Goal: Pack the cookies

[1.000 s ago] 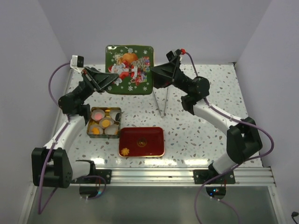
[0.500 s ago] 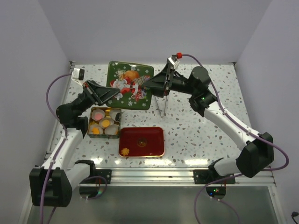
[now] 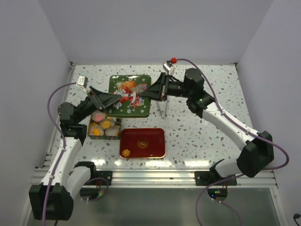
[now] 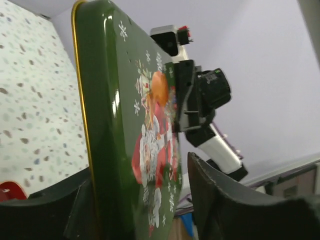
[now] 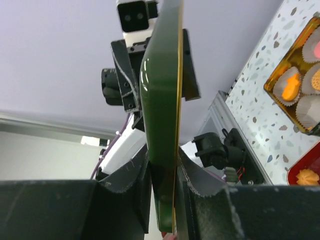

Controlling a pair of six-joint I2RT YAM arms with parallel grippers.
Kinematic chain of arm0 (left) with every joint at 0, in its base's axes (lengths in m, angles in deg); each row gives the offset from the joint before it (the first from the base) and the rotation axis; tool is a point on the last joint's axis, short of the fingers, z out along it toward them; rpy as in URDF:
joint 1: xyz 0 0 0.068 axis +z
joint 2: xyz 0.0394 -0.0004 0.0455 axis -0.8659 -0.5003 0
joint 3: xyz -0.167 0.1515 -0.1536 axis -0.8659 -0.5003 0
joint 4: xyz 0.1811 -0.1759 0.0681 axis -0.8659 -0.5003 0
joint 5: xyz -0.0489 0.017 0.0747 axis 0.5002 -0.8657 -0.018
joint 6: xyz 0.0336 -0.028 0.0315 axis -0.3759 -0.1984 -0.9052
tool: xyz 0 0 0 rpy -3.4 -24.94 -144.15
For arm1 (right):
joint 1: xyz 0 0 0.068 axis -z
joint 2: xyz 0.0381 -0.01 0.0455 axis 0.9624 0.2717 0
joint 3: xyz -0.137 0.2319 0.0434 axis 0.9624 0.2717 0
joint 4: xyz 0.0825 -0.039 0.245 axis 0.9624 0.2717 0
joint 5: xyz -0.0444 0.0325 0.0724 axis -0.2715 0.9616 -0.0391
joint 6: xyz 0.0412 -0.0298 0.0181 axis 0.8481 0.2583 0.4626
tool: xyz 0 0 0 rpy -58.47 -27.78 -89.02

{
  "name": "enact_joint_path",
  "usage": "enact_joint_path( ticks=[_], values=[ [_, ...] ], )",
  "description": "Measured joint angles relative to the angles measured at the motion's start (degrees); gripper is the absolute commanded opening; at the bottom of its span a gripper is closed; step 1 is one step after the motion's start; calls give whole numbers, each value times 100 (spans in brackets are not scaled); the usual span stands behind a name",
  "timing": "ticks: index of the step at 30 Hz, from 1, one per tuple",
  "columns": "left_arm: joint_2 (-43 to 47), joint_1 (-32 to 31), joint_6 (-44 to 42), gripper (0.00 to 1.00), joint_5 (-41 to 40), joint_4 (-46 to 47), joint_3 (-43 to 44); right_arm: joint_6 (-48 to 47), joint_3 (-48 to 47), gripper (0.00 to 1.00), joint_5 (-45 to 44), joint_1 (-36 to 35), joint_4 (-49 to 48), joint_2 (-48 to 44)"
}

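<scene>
Only right claw clenched on green Santa-print rectangular metal lid held above table — left claw at its left edge, right claw at its right — round cookies in open gold tin, orange flower-shaped cookie on red rectangular tray.

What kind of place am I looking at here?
Probably a robotics lab test cell: left arm and right arm bolted to a metal rail, the right one holding a tin lid, plain walls boxing in a speckled table, purple cables trailing.

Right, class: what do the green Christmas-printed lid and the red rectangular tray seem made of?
The green Christmas-printed lid looks like thin printed tin, glossy: gold edge, light streaks. The red rectangular tray is glossy, lacquered metal or plastic, unclear: only its sheen shows.
</scene>
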Motion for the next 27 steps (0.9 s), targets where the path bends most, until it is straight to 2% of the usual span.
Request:
enact_joint_path(
  ticks=[5, 11, 16, 20, 24, 27],
  values=[
    [103, -15, -981, 88, -107, -1550, 376, 13, 59, 9, 24, -114, -63, 0],
    [114, -15, -2433, 99, -732, -3869, 1193, -22, 142, 9, -7, -66, 61, -7],
    [83, -13, -3425, 100, -1615, -5565, 1703, -216, 142, 8, -125, 48, 448, -85],
    [20, -7, -4085, 100, -2924, -6850, 2065, -380, 142, 7, -170, 133, 780, -175],
    [20, 22, -4492, 100, -4094, -7635, 2015, -485, 160, 7, -181, 166, 994, -328],
    [48, 24, -4664, 100, -4706, -7827, 1762, -527, 275, 6, -179, 184, 1097, -527]
  ],
)
